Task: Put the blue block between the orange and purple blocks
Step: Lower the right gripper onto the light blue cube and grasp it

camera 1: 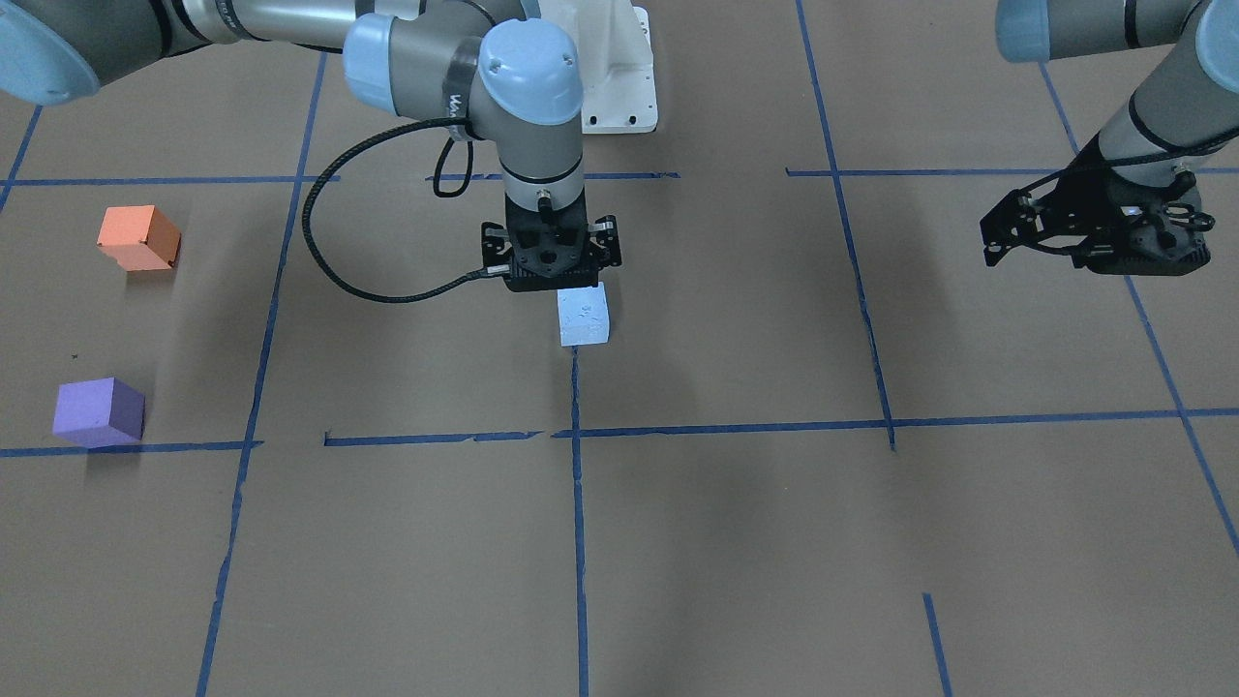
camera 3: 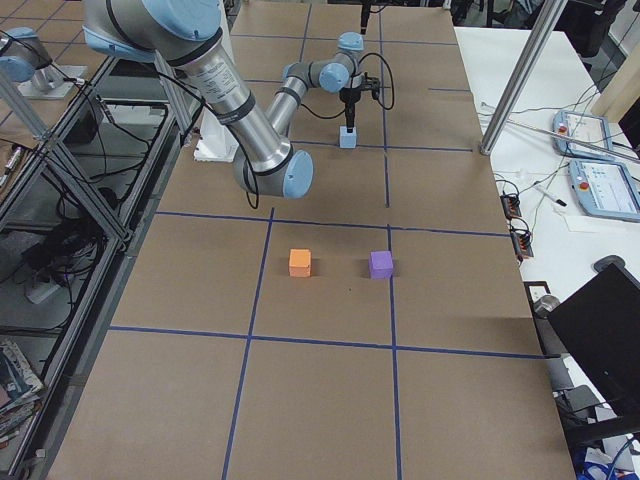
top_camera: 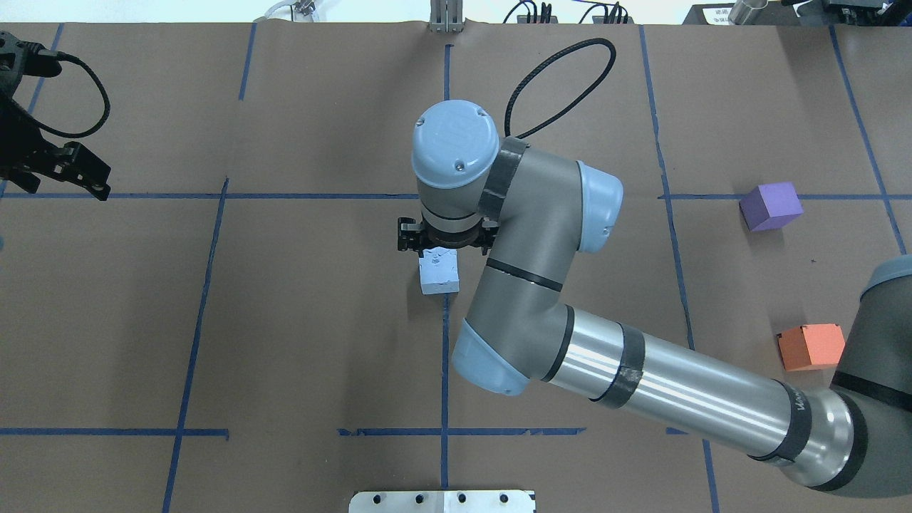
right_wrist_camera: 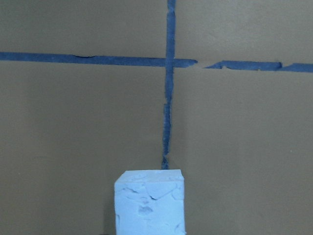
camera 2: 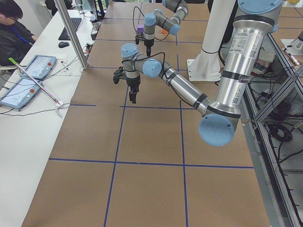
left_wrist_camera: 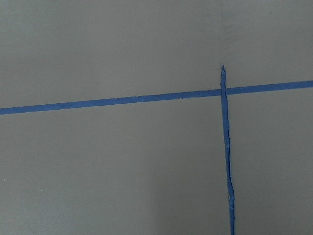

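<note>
Centrally in the front-facing view, the right gripper (camera 1: pixel 561 276) points straight down over the brown paper-covered table (camera 1: pixel 774 542), and the blue block (camera 1: pixel 584 315) shows directly below its black body, a little toward the right of the frame. The block seems to touch the underside of the gripper there, with the fingertips hidden behind the body, so I cannot tell whether the jaws are clamped on it or not, nor how wide they are. The right wrist view has the block at the bottom centre of the frame, its pale top face chipped, with a blue tape line (right_wrist_camera: pixel 167 122) running up from its far edge to a crossing line. Seen from overhead, the block pokes out just below the wrist near the middle of the frame. The orange block (camera 1: pixel 138 237) sits at the upper left of the front-facing frame and the purple block (camera 1: pixel 99 411) below it at lower left, apart from each other and both well apart from the blue one. The left gripper (camera 1: pixel 987 242) points almost straight down above the table at the right edge, holding nothing; its opening I cannot tell.
</note>
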Controlling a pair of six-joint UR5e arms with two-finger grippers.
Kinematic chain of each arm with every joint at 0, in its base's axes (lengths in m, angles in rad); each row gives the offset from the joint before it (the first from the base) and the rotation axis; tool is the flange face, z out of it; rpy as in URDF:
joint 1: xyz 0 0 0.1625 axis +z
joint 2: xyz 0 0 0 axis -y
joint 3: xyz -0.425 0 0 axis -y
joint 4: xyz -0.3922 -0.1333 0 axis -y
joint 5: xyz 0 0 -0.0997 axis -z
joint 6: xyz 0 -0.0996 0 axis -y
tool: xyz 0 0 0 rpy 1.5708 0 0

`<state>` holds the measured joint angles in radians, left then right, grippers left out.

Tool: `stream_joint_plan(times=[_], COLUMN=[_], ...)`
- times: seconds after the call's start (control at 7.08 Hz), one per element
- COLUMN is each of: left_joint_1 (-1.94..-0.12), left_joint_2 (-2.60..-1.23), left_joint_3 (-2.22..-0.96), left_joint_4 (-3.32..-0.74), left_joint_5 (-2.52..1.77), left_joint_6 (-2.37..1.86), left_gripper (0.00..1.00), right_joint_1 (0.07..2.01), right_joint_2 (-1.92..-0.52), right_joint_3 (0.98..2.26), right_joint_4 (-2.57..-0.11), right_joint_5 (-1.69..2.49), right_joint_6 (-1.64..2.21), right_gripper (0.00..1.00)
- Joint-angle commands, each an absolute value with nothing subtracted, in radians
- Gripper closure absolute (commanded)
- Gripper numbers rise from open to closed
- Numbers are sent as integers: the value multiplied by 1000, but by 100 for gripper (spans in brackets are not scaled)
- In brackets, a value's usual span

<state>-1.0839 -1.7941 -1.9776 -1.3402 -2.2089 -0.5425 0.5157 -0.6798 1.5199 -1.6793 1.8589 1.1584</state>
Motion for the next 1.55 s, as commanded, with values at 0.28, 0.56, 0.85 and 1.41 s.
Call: stream_joint_plan(times=[0.28,0.56,0.85,1.41], left_joint_1=[-1083,-1083,-1083,-1081], left_joint_2=[-1793,-1793,-1793,-1793], left_joint_3=[-1979,-1977,-1977,-1976], left_joint_4=[-1341,-1341,-1341,-1341], left_joint_5=[-2209,-2209,-2209,-2209], left_joint_6=[-548,-549,-549,-549], left_gripper=[0,0,0,0], right_joint_1=[466,460,481,691], right_joint_2=[-664,-652,-647,-981], right_joint_3=[1338,1312,1327,1631], right_joint_4=[-1537,-1539,-1545,-1594], right_joint_5=[1838,1829,1839,1995], right_joint_6=[1154,1149,1161,994], right_gripper=[0,9,84,89])
